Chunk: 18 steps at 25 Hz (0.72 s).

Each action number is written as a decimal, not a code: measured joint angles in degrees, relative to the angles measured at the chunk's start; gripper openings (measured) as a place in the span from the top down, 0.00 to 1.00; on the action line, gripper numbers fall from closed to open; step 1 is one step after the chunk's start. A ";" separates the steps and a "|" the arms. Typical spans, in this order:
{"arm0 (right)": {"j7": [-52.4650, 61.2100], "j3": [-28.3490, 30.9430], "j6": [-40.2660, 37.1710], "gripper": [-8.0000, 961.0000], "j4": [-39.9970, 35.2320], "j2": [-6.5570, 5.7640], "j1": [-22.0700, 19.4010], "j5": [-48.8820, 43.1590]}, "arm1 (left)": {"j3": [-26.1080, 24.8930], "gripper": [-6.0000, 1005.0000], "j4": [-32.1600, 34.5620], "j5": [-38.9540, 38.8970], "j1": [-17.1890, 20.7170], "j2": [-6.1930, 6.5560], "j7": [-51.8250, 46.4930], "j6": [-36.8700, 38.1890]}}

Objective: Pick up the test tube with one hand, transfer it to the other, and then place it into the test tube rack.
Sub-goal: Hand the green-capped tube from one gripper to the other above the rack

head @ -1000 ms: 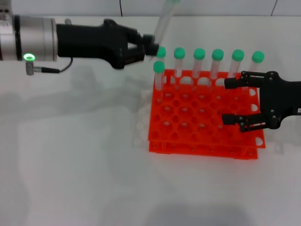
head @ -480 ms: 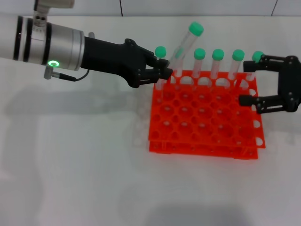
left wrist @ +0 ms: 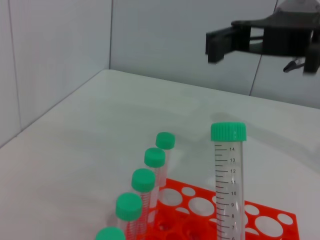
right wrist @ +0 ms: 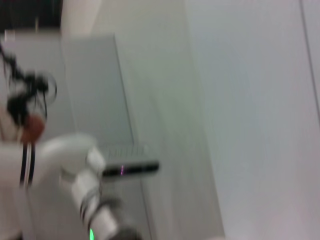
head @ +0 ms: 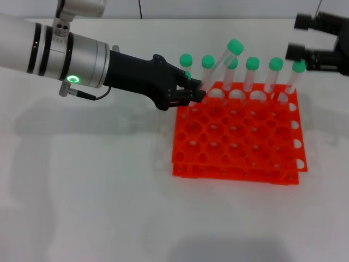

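The left tool [head: 188, 93], mid-frame, grips the tube [head: 221, 65] low down; its cap tilts toward the upper right, where the right tool [head: 305, 37] moves spread above the rack [head: 235, 134].

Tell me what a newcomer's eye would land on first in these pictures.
The bright orange test tube rack stands out at the table's middle, with a row of green-capped tubes upright along its far edge. Next comes the left claw, reaching in from the left on its silver arm and gripping a test tube that tilts above the rack's far-left corner. The right claw hangs open, raised at the far right.
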 joint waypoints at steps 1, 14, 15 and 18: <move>0.04 0.02 -0.01 0.09 1.36 0.18 0.20 1.52 | -0.01 0.79 0.00 0.07 -0.09 -0.05 0.03 0.00; -16.63 -0.67 5.46 0.09 20.04 5.95 3.79 7.78 | -0.12 0.78 0.12 0.50 -0.15 -1.11 2.04 -1.28; -17.75 -0.65 5.54 0.09 21.56 5.91 4.21 8.22 | -0.13 0.78 0.14 0.46 -0.14 -1.19 2.17 -1.28; -19.96 -0.63 7.10 0.09 23.81 6.06 4.72 8.70 | -0.15 0.78 0.17 0.27 -0.01 -1.32 2.72 -1.28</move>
